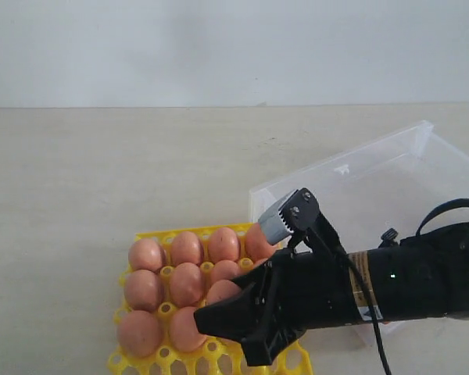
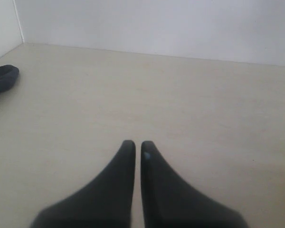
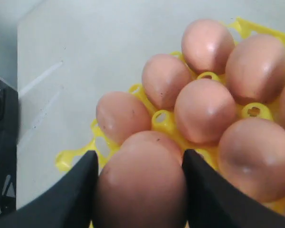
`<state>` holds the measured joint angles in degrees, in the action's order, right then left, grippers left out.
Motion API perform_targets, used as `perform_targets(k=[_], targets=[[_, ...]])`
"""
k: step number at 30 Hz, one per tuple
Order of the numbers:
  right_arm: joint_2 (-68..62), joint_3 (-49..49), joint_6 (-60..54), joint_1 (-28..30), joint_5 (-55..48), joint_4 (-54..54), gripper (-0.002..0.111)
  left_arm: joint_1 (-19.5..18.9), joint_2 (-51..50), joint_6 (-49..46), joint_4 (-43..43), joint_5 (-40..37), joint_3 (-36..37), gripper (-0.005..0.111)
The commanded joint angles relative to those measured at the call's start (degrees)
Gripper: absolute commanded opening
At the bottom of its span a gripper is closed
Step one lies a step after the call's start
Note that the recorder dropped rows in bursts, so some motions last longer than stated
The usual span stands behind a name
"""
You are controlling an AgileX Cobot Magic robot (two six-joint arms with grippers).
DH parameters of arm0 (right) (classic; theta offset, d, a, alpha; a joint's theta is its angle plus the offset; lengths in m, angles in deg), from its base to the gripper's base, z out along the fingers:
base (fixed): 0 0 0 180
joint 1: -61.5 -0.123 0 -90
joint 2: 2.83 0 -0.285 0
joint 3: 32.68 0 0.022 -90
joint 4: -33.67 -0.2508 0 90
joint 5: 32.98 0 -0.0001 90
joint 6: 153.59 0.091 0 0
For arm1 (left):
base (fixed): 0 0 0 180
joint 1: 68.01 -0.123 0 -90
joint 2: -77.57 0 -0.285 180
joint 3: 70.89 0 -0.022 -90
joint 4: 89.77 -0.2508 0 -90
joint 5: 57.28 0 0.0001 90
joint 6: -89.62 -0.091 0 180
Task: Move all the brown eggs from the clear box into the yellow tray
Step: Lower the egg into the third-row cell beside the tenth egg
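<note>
My right gripper (image 1: 217, 311) (image 3: 138, 159) reaches in from the right over the yellow tray (image 1: 152, 235) (image 3: 163, 118) and is shut on a brown egg (image 3: 142, 185). Both black fingers (image 3: 76, 185) press against that egg's sides. The held egg is at the tray's near side, in among the other eggs. Several brown eggs (image 1: 186, 248) (image 3: 204, 110) sit upright in the tray's sockets. The clear box (image 1: 422, 156) lies behind and to the right of the tray; its visible part holds no egg, and the arm hides its near part. My left gripper (image 2: 137, 145) is shut over bare table.
The tray sits near the front edge of the exterior view. A pale wall rises at the back of the beige table (image 1: 102, 172). A dark rounded object (image 2: 2, 78) lies at the table's edge in the left wrist view.
</note>
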<state>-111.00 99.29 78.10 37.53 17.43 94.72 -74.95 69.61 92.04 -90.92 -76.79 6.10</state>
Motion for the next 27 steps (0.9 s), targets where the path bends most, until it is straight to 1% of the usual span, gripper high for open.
perform_targets(k=[1, 4, 15, 18, 20, 25, 27], targets=[[-1.72, 1.15, -4.32, -0.05, 0.44, -3.77, 0.000, 0.19, 0.17, -0.24, 0.00, 0.16, 0.23, 0.004], [-2.95, 2.83, -4.32, -0.05, 0.30, -3.77, 0.000, 0.19, 0.17, -0.24, 0.00, 0.16, 0.23, 0.004], [-5.67, 2.95, -8.12, -0.05, -0.74, -3.78, 0.000, 0.19, 0.17, -0.24, 0.00, 0.16, 0.23, 0.004], [-5.67, 2.95, -8.42, -0.05, -2.41, -3.78, 0.002, 0.19, 0.17, -0.24, 0.00, 0.16, 0.23, 0.004], [-5.67, 2.95, -8.42, -0.05, -3.62, -3.78, 0.008, 0.19, 0.17, -0.24, 0.00, 0.16, 0.23, 0.004], [-5.67, 2.95, -8.70, -0.05, -4.38, -3.78, 0.032, 0.19, 0.17, -0.24, 0.00, 0.16, 0.23, 0.004], [-5.67, 2.95, -8.70, -0.05, -4.38, -3.78, 0.039, 0.19, 0.17, -0.24, 0.00, 0.16, 0.23, 0.004]])
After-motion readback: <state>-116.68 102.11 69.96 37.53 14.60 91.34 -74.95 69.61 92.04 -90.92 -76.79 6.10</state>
